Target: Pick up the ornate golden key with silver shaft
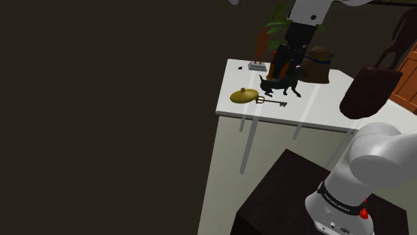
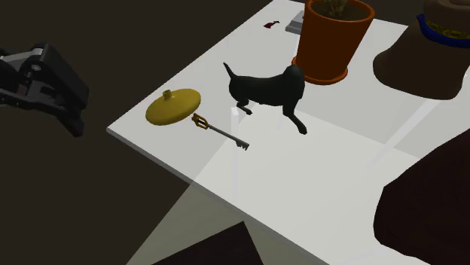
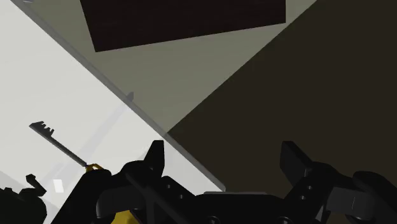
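The gripper [image 3: 222, 149] is wide open, its two black fingers [image 3: 156, 156] well apart with nothing clasped between them; in the wrist view the gap looks out on the table's edge and the dark ground beyond it. The key [image 2: 221, 132] lies flat on the white table [image 2: 339, 173], untouched, near the corner at the second exterior view's left. Its golden bow sits right at the rim of a round yellow lid [image 2: 175, 105], too close to tell whether the two touch, and its grey shaft runs away from the lid with the teeth at the far end. A black dog figure [image 2: 267, 89] stands upright just beyond the key, apart from it. Behind the dog is an orange plant pot [image 2: 331, 38], and beside the pot a brown hat [image 2: 425, 53] with a blue band. A small grey block [image 2: 295, 26] and a tiny red thing [image 2: 273, 24] lie further back, near the far edge. In the wrist view the key shows off to the side of one finger, outside the gap, with its bow partly hidden by the hand. In the second exterior view the gripper hangs out past the table's corner, well apart from the key. The white arm [image 1: 374, 153] rises from the dark stand [image 1: 287, 193].
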Robot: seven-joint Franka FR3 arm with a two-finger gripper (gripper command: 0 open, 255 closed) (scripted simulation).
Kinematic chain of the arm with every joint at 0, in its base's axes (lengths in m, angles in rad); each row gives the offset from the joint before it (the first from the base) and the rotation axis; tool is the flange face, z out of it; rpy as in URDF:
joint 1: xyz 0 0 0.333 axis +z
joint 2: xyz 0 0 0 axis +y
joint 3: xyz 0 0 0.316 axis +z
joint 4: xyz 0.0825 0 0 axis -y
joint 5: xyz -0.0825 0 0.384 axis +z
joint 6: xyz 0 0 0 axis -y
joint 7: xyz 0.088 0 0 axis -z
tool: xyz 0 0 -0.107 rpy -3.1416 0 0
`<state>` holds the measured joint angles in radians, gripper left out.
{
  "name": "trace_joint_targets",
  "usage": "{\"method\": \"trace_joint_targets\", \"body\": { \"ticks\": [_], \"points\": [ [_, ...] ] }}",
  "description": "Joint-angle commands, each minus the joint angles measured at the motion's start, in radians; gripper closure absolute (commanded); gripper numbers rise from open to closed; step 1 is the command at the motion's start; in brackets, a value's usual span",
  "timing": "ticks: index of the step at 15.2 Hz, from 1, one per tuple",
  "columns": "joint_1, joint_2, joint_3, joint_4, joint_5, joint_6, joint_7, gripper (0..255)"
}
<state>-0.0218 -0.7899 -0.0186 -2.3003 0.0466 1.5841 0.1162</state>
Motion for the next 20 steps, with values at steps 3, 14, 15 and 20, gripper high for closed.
{"method": "trace_joint_targets", "body": {
  "ticks": [3, 14, 15, 20],
  "points": [
    [0.005, 0.002, -0.049, -0.034, -0.031, 0.027, -0.092, 0],
    [0.036, 0.161, -0.329, -0.094, -0.188, 0.214, -0.591, 0],
    [0.042, 0.187, -0.355, -0.089, -0.197, 0.234, -0.637, 0],
    [0.08, 0.346, -0.482, -0.038, -0.214, 0.333, -0.869, 0]
  ]
}}
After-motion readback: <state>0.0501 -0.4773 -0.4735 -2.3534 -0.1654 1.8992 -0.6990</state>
